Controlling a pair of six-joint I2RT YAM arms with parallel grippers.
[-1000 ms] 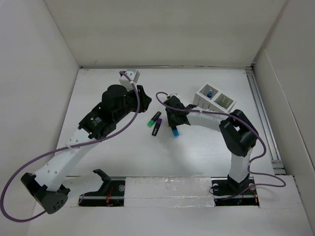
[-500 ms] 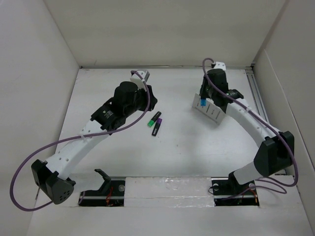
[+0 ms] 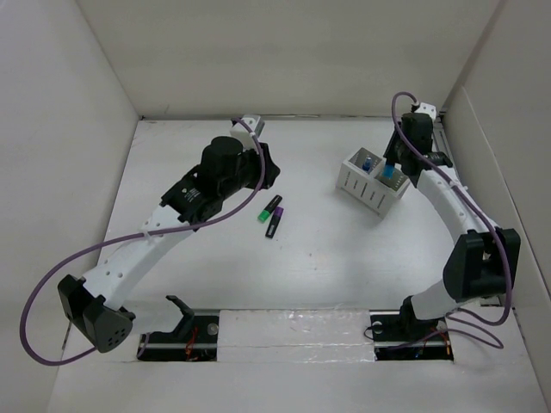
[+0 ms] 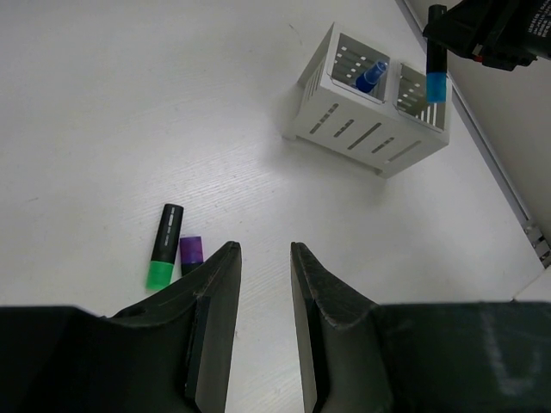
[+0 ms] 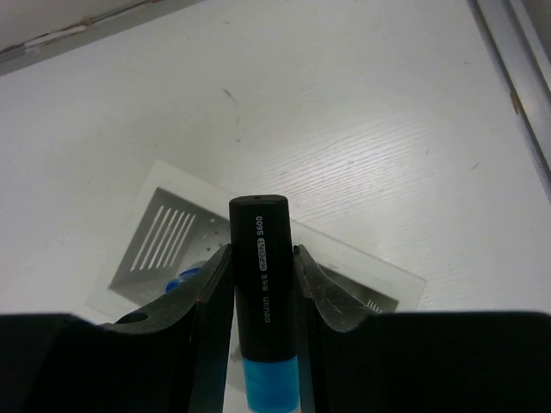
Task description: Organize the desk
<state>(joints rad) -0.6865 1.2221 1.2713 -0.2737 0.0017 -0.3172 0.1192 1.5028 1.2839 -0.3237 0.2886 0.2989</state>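
As seen from the top, the desk (image 3: 327, 258) is spread across mid-frame, a white box (image 3: 372, 191) set upper right.
Left wrist: left gripper (image 4: 264, 258) is held narrowly parted, empty; green marker (image 4: 164, 246) and purple marker (image 4: 190, 253) noted lower left.
Right wrist: right gripper (image 5: 263, 258) is clamped on blue-capped marker (image 5: 263, 292).

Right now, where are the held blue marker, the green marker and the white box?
Held blue marker (image 5: 262, 301): right wrist view, black barrel.
Green marker (image 4: 165, 245): left wrist view, middle of barrel.
White box (image 4: 362, 138): left wrist view, slotted side wall.
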